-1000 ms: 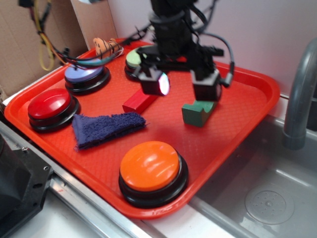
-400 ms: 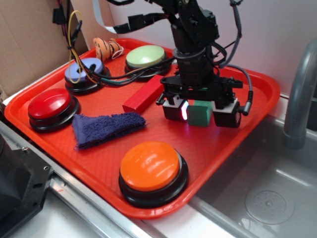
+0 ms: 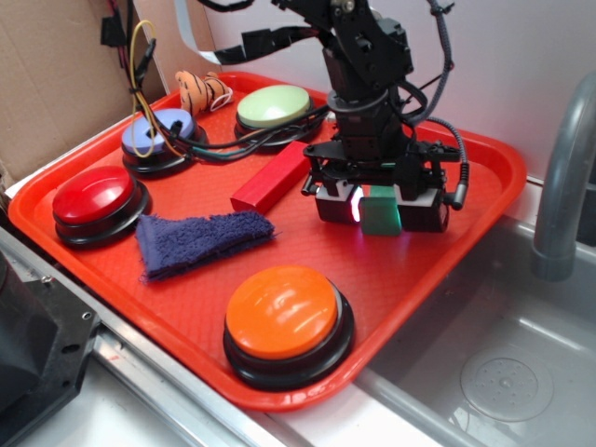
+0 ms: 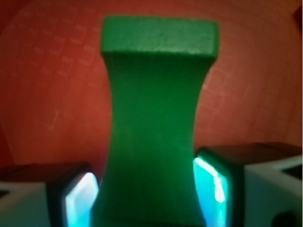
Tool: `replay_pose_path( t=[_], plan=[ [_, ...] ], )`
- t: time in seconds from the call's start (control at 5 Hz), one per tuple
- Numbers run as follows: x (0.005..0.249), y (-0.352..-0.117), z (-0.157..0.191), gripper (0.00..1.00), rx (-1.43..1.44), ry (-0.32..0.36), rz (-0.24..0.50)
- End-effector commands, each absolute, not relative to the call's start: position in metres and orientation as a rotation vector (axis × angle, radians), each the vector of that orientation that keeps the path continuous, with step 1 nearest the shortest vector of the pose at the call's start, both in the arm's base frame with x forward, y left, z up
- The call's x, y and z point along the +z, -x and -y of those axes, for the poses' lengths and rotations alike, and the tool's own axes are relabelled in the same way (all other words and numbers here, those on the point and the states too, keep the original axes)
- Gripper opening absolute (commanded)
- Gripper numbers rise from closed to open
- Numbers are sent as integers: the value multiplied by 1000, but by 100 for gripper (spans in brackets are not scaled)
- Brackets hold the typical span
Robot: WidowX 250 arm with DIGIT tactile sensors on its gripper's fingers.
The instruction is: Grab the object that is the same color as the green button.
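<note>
Red tray beside the sink, holding everything; lip keeps loose parts from sliding off. Orange button at the near edge, biggest dome, well apart from the action. Blue cloth lying flat between orange and red button. Green button at the far edge, pale dome on black base: colour reference only, untouched. Blue button to its left, cables draped across. Red block lying diagonal near tray centre, just beside the claw, wrong colour so left alone.

Claw down low at tray level, straddling the green block. Block on the tray right of centre, standing between the two pads. Wrist view: green block centred, narrow waist up the middle, pads flanking its lower end with thin gaps either side. Claw not yet clenched, jaws apart, nearly closed on the block. Centred placement reads as squeeze setup; lift not started, judging by the block sitting on the tray.
</note>
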State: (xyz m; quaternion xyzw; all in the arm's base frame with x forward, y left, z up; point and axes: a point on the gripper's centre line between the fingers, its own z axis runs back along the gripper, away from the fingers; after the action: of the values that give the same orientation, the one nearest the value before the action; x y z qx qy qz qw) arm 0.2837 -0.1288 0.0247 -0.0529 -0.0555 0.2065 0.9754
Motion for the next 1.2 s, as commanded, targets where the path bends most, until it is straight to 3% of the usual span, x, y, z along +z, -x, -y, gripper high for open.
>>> replay_pose_path(
  t=[0.0, 0.2, 0.6, 0.8, 1.0],
  plan=[
    [57, -290, 117, 0, 288, -21, 87],
    [100, -284, 96, 0, 238, -54, 93],
    [178, -262, 34, 0, 212, 31, 158],
    [208, -242, 8, 0, 248, 69, 240],
    [215, -226, -2, 0, 315, 129, 269]
  ],
)
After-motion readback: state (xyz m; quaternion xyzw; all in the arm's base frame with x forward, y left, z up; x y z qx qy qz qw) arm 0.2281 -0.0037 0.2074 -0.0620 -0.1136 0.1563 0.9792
